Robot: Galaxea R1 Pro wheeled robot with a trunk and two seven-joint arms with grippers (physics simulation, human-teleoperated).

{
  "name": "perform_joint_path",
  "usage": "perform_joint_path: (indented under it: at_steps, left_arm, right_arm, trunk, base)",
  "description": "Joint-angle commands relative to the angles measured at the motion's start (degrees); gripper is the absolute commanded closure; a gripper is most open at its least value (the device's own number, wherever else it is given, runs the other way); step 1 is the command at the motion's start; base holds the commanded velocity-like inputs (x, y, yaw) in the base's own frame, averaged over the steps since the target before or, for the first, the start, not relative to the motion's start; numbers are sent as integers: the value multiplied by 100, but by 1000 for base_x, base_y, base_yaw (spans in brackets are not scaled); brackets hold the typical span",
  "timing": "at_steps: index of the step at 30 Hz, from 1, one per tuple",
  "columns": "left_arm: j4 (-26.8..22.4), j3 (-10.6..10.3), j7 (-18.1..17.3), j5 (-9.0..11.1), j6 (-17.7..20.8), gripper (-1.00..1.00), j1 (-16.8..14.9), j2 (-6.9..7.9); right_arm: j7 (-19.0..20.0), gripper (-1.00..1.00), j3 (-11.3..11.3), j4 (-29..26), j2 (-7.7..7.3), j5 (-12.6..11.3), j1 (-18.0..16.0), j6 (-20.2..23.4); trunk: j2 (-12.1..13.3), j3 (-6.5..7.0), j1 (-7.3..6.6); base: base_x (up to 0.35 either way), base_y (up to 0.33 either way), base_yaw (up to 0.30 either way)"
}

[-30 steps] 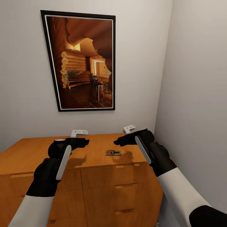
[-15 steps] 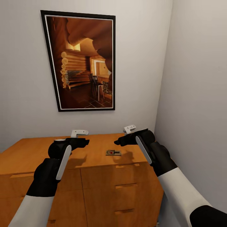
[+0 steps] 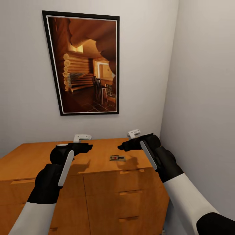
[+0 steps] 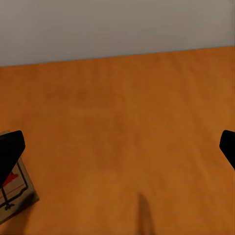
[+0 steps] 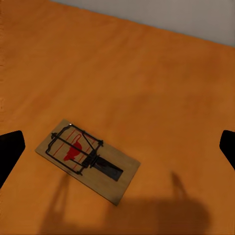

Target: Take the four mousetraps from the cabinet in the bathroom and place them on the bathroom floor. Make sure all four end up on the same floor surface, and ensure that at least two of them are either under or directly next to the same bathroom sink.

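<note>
One mousetrap (image 3: pixel 117 158), a small tan board with dark wire and a red mark, lies flat on the top of the orange-brown cabinet (image 3: pixel 39 160), near its front right. My right gripper (image 3: pixel 122 147) hovers just above and slightly behind it, open and empty. In the right wrist view the mousetrap (image 5: pixel 88 159) lies below the gap of the right gripper (image 5: pixel 117 152), its dark fingertips (image 5: pixel 10 147) spread wide. My left gripper (image 3: pixel 87 147) hangs over the middle of the cabinet top, open and empty. The left wrist view catches the mousetrap (image 4: pixel 17 193) beside one fingertip (image 4: pixel 10 152).
A large framed picture (image 3: pixel 85 63) of a log interior hangs on the wall behind the cabinet. A plain wall (image 3: pixel 202 98) closes in on the right, close to the cabinet's end. Drawers with slab pulls (image 3: pixel 128 193) face me below the top.
</note>
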Motion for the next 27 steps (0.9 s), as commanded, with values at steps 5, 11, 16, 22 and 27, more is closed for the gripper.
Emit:
perform_joint_path:
  at_steps: [5,11,16,22,27]
  left_arm:
    - [-3,-3,58,58,21,-100,-5,0]
    - [3,-3,54,65,11,-100,-5,0]
    - [4,-3,49,75,7,-100,-5,2]
    - [4,-18,37,87,-1,-100,-5,14]
    - [4,-54,0,93,-8,-100,-5,32]
  right_arm:
    - [-14,-100,-12,20,8,-186,-64,26]
    - [-13,-100,-42,76,19,-359,-213,26]
    - [-14,-100,-58,87,22,-388,-251,26]
    - [-24,-100,-68,93,24,-397,-271,26]
    - [-29,-100,-74,94,24,-394,-275,26]
  trunk:
    - [-4,-7,0]
    - [-4,-7,0]
    - [-4,-7,0]
    - [-4,-7,0]
    - [-4,-7,0]
  base:
    - [0,0,0]
    - [0,0,0]
    - [0,0,0]
    - [0,0,0]
    - [0,0,0]
